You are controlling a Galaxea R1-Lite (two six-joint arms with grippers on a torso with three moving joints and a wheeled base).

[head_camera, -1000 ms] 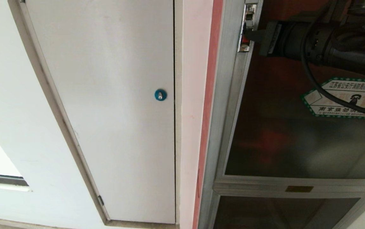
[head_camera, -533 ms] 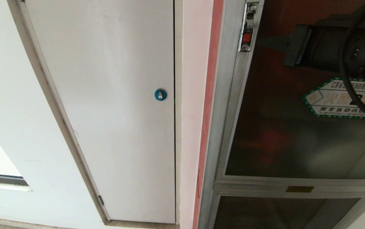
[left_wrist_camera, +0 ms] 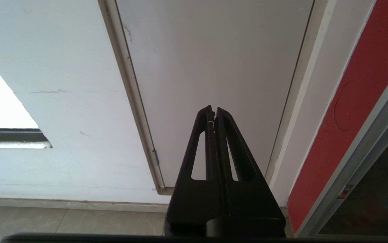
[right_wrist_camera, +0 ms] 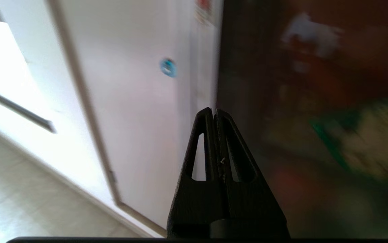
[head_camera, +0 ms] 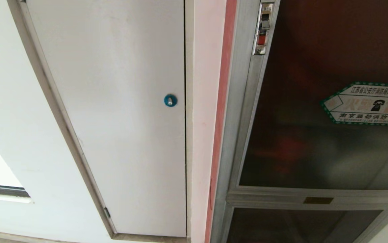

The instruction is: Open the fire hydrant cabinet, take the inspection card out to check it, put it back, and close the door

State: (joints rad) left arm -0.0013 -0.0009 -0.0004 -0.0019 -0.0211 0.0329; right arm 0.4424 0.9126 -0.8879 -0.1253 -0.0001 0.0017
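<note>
The fire hydrant cabinet's silver frame fills the right of the head view. Its door, dark tinted glass with a green-edged hexagonal sticker, lies flush in the frame. A small red-marked latch sits at the door's upper left edge. No arm shows in the head view. My right gripper is shut and empty, held off from the blurred dark door. My left gripper is shut and empty, parked low, facing the white door. The inspection card is hidden.
A plain white door with a blue round lock stands left of the cabinet, past a pink wall strip. Below the main door is a smaller glass panel under an orange label. Tiled floor lies below.
My right arm has drawn back from the latch, gone right across the door and left the head view. The sticker is now uncovered. The door and the left arm have not moved.
</note>
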